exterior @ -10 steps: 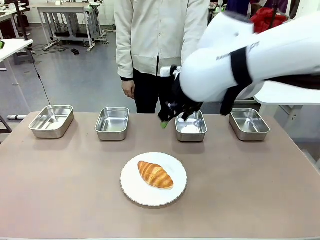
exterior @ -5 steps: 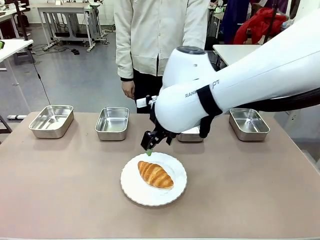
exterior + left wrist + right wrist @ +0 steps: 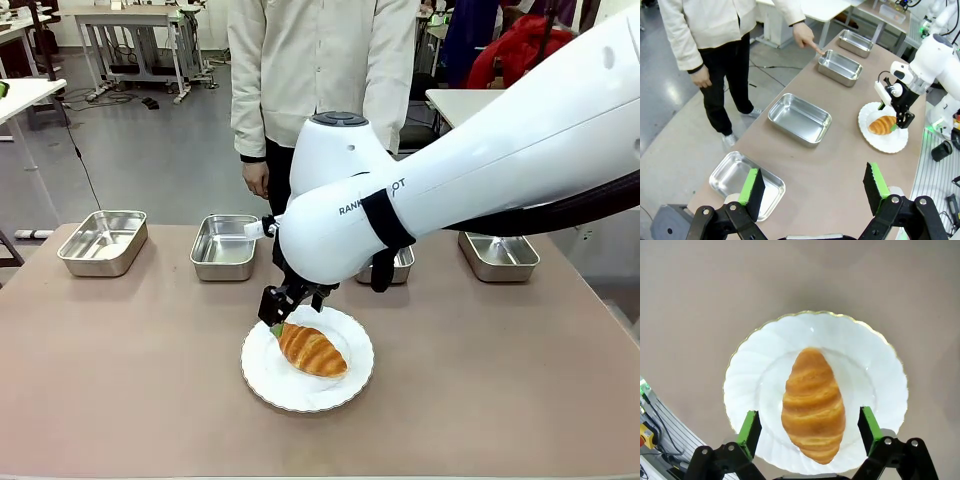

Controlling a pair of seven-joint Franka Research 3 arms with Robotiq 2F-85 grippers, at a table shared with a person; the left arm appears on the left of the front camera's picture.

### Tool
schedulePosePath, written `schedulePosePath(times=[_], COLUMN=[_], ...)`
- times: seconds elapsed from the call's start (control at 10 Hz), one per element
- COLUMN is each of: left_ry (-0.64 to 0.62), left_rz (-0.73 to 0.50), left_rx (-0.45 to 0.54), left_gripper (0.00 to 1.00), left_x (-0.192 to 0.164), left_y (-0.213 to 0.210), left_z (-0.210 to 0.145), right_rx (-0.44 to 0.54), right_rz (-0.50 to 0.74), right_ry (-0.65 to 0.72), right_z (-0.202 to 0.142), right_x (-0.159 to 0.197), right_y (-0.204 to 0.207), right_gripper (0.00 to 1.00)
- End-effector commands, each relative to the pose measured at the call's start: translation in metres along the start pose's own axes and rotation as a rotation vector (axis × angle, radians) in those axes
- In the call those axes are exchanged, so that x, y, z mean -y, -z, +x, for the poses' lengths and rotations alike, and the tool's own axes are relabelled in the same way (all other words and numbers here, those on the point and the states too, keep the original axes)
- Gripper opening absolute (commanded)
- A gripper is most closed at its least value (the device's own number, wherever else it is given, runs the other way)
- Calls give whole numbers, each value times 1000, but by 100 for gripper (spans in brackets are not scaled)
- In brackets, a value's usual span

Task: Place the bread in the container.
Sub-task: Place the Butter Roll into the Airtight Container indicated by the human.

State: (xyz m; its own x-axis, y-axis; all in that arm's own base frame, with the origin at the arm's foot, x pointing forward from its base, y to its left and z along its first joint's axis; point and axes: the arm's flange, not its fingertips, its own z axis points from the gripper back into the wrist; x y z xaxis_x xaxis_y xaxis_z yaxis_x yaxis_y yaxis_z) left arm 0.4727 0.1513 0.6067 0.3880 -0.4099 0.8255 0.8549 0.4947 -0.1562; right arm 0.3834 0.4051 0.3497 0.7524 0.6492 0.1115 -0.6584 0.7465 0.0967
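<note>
Nothing is done yet: the bread (image 3: 311, 350) lies on the plate (image 3: 270, 385), with the right gripper (image 3: 277, 322) poised wide open over it (holding nothing). Grasping, lifting and dropping it into the pan (image 3: 840, 67) the person points at are all left.

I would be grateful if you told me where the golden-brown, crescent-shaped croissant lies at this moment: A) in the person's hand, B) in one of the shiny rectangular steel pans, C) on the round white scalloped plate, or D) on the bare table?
C: the golden-brown, crescent-shaped croissant lies on the round white scalloped plate, with the right gripper open astride it and a gap at each green pad.
</note>
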Motion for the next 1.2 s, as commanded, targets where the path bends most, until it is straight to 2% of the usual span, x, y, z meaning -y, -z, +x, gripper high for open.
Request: schedulePosePath(times=[0.0,0.2,1.0,1.1], left_ry=[3,3,3,3], left_rz=[-1,-1,-1,-1], left_rx=[2,2,2,2], left_gripper=[100,100,100,100], left_x=[2,2,2,2], left_y=[0,0,0,0], left_z=[1,1,1,1], right_rx=[-45,-85,-121,-103], right_rz=[-43,-70,-140,-144], right_ry=[16,24,1,5], right_z=[6,3,0,0], right_x=[-11,-13,-8,-7], right_y=[6,20,50,50], right_gripper=[100,100,100,93])
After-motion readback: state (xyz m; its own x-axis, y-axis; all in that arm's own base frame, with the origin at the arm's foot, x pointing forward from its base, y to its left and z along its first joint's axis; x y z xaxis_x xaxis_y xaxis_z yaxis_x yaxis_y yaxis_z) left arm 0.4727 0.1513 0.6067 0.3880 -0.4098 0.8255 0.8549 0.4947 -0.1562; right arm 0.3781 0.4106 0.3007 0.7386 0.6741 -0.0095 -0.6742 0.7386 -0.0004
